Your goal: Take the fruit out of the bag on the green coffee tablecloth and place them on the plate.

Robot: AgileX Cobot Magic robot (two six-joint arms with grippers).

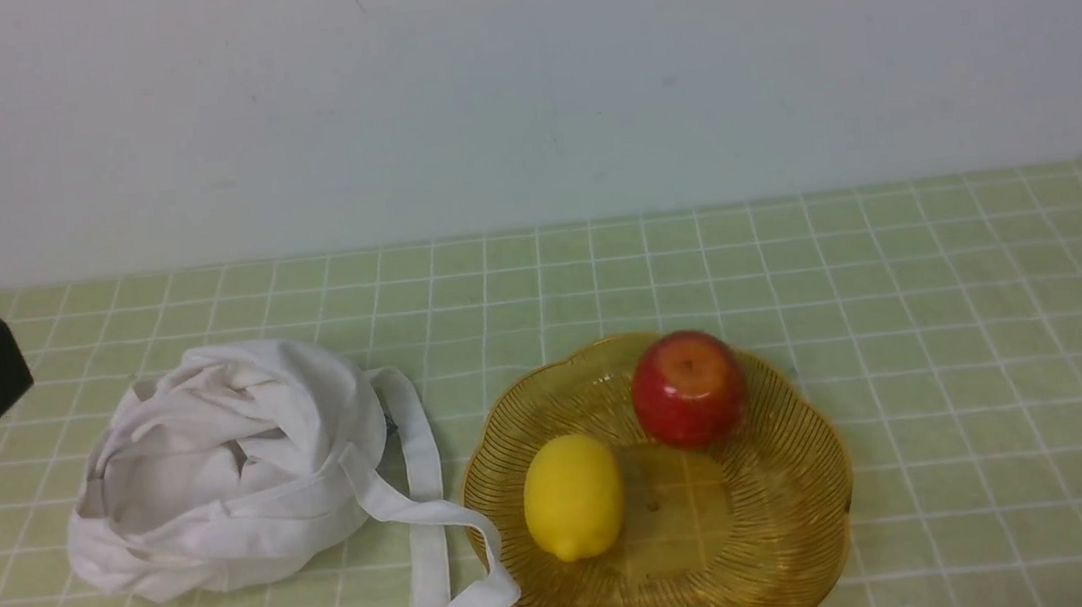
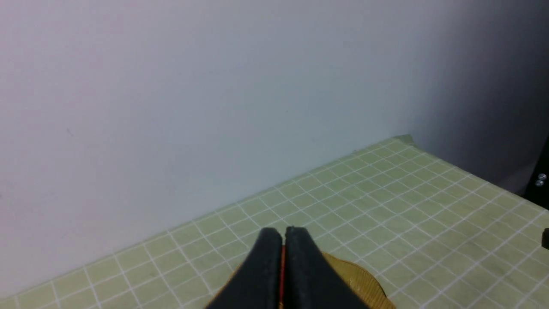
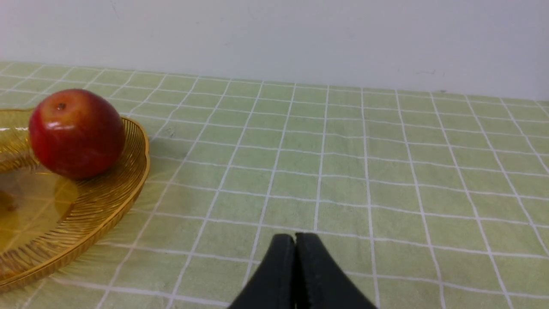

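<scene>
The red apple (image 1: 689, 388) sits on the far part of the amber plate (image 1: 811, 476), with the lemon (image 1: 573, 497) nearer and to its left on the same plate. The white bag (image 1: 226, 467) lies crumpled on the green tablecloth (image 1: 983, 297), left of the plate. Both the left gripper (image 2: 283, 234) and the right gripper (image 3: 295, 238) have their fingers pressed together, holding nothing.

Apple (image 1: 689, 388): smooth, glossy red skin.
Lemon (image 1: 573, 496): yellow, duller sheen.
Plate (image 1: 810, 517): translucent amber glass, finely ribbed, shiny.
Bag (image 1: 218, 478): soft white cloth, matt, creased.
Tablecloth (image 1: 953, 300): pale green cloth, matt.
Left tool (image 2: 283, 234), right tool (image 3: 295, 238): matt black, plastic or rubber by the look.
</scene>
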